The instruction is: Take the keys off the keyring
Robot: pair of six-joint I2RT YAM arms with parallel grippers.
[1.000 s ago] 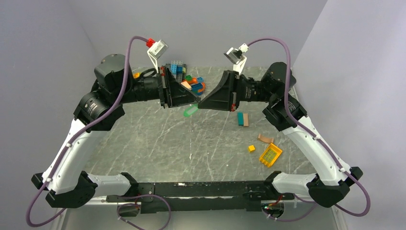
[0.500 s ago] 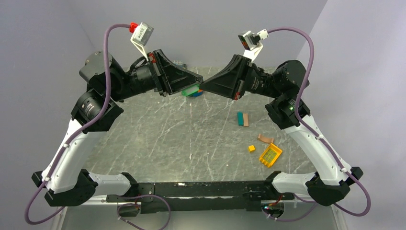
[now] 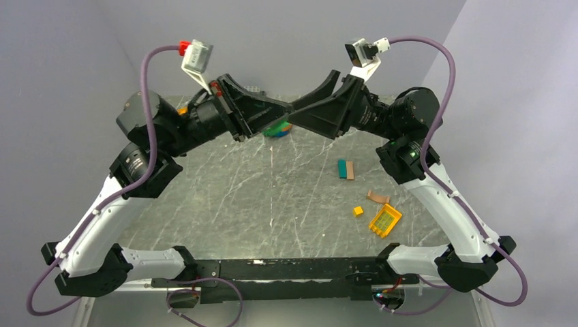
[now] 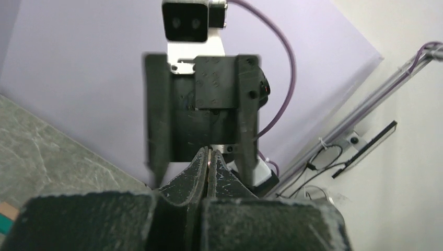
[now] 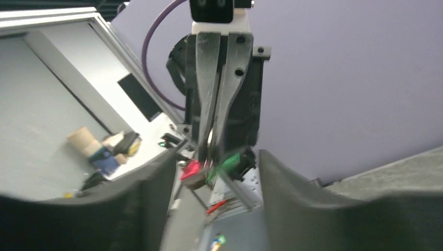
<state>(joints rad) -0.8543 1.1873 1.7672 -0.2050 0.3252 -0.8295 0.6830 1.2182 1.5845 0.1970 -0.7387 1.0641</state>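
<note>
Desk: grey marbled desk (image 3: 272, 197). A few loose bricks (image 3: 385, 220) lie on its right half, well apart from the work.
Left arm: the left arm (image 3: 129, 184) is raised high off the desk. Its forearm reaches up and inward toward the far middle, and its wrist is roughly level.
Right arm: the right arm (image 3: 436, 191) mirrors it, raised and reaching inward, so the two wrists face each other above the far part of the desk.
Left tool: the left tool (image 3: 285, 111) has its jaws pressed fully together. Its own camera shows a thin bright sliver of metal pinched at the very tips, which I take to be the ring.
Right tool: the right tool (image 3: 303, 112) has its jaws parted with nothing held. Its fingers stand on either side of the left tool's tip, in both wrist views.
Keys: a red key (image 5: 190, 172) and a green key (image 5: 230, 163) hang close together just under the left tool's tip, in the air between the right tool's fingers. They are blurred, so I cannot tell how each one sits on the ring.
Ring: the ring (image 4: 210, 157) is mostly hidden by the left tool's tips, with only the glint visible.
Done: the bunch is off the desk and presented tip to tip.
Left: judging from both keys hanging at one spot, neither is off yet. The right tool has no hold on a key, and each key has to be worked round and off the ring.
</note>
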